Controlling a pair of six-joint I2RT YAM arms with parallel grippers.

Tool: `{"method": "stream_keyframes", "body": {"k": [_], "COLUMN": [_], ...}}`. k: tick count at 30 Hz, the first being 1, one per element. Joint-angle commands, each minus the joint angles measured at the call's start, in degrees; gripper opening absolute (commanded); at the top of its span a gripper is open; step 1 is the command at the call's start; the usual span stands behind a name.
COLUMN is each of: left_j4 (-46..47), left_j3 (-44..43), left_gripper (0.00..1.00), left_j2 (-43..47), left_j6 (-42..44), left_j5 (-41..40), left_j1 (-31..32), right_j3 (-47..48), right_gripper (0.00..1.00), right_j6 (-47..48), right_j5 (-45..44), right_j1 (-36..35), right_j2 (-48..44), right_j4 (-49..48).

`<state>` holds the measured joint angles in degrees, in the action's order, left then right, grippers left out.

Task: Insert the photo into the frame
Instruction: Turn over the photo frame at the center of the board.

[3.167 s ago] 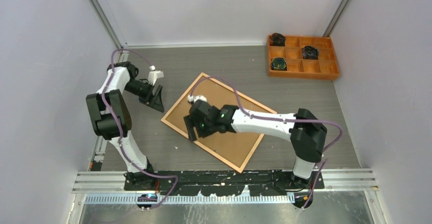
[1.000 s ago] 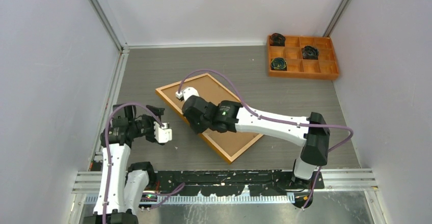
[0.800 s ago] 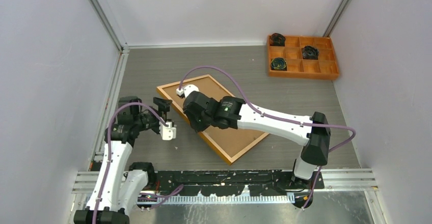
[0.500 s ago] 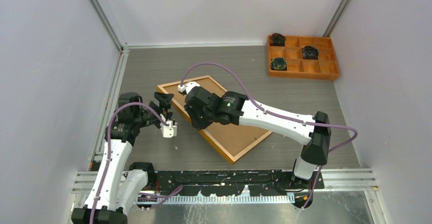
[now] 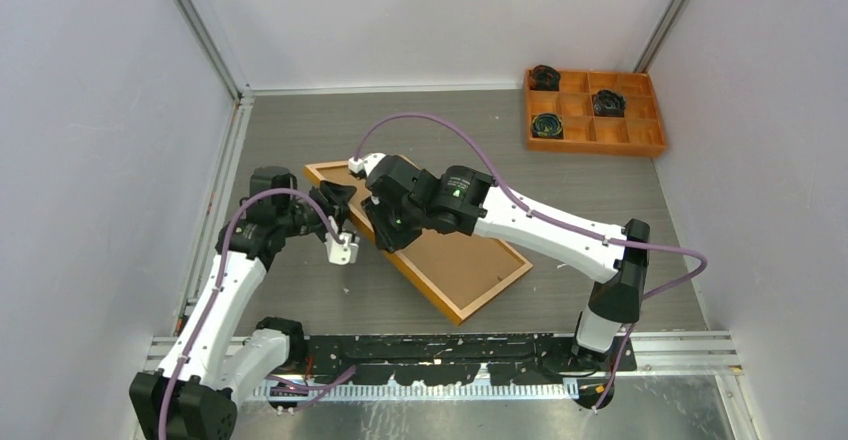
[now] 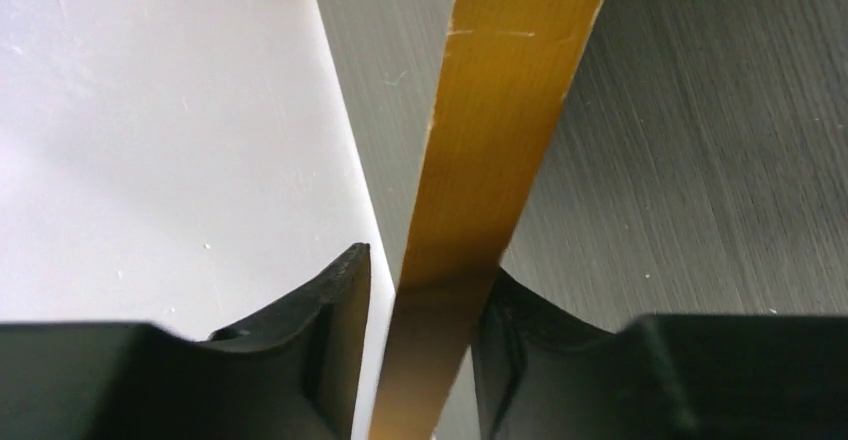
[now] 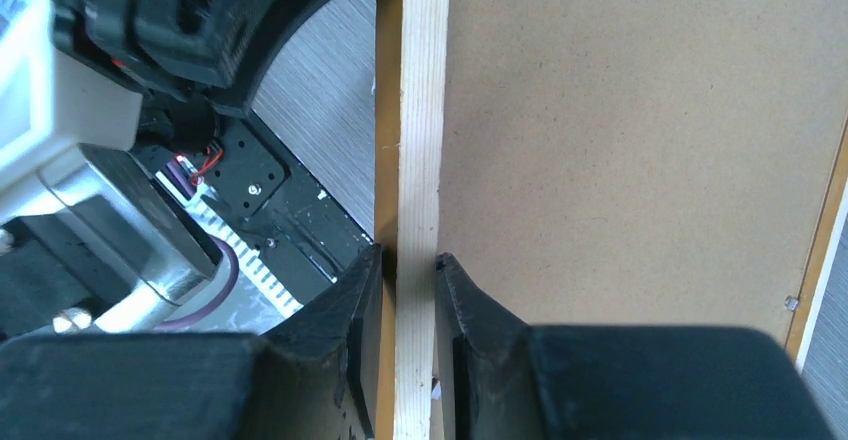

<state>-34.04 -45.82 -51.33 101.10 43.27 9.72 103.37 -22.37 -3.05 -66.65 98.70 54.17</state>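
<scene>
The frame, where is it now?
Top view: the frame sits mid-table, back up; the right gripper clamps its left edge and the left gripper straddles it.

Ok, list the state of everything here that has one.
frame: back side up, one edge lifted.
backing board: seated in the frame.
right gripper: shut on the frame's edge.
left gripper: open, straddling that edge.
tray: upright, some compartments filled.
</scene>
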Motion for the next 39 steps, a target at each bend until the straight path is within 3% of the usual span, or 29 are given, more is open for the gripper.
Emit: {"method": "stream_keyframes", "body": {"k": [1,2,4,6,8,16,23,28,36,39], "left_j4": [2.19,1.24,-0.93,-2.52,-3.45,-7.24,-8.18,-7.08,-4.96,-3.04], "left_j3": [-3.45,-3.7,-4.33,-5.11,-5.9,-9.83,-10.84,-11.0,-10.86,-10.54], "left_gripper": [0.32,0.21,0.05,0.01,0.01,0.01,0.02,0.01,0.01,0.06], "left_j2": [-0.26,-0.33,-0.5,-0.38,-0.1,0.59,1.05,1.41,1.57,1.66], "left_j6": [1.67,2.67,3.83,3.12,1.67,-1.42,-1.59,-3.5,-6.11,-7.98], "left_j5": [-0.42,-0.78,-1.81,-2.24,-2.19,-2.09,-1.87,-2.03,-2.17,-2.05], "left_j1": [0.61,0.65,0.81,0.83,0.83,0.83,0.83,0.83,0.83,0.83], "right_j3": [4.76,5.14,5.9,6.39,6.68,3.73,2.15,1.58,-0.88,-0.63], "right_gripper": [0.11,0.14,0.38,0.61,0.75,0.94,0.94,0.87,0.55,0.41], "right_j6": [1.72,1.72,1.5,1.56,2.27,8.54,11.04,12.42,13.46,13.33], "right_j5": [1.21,1.01,-0.24,-2.28,-5.53,-14.34,-23.95,-28.11,-32.54,-33.93], "right_j1": [0.58,0.66,0.92,1.16,1.15,-2.16,-8.37,-9.53,-9.92,-9.99], "right_j2": [-0.72,-0.56,-0.47,-0.94,-1.8,-5.14,-4.15,-3.21,-2.91,-3.57], "right_j4": [-0.03,0.45,1.51,2.57,3.93,10.83,13.22,13.43,11.84,10.24]}}
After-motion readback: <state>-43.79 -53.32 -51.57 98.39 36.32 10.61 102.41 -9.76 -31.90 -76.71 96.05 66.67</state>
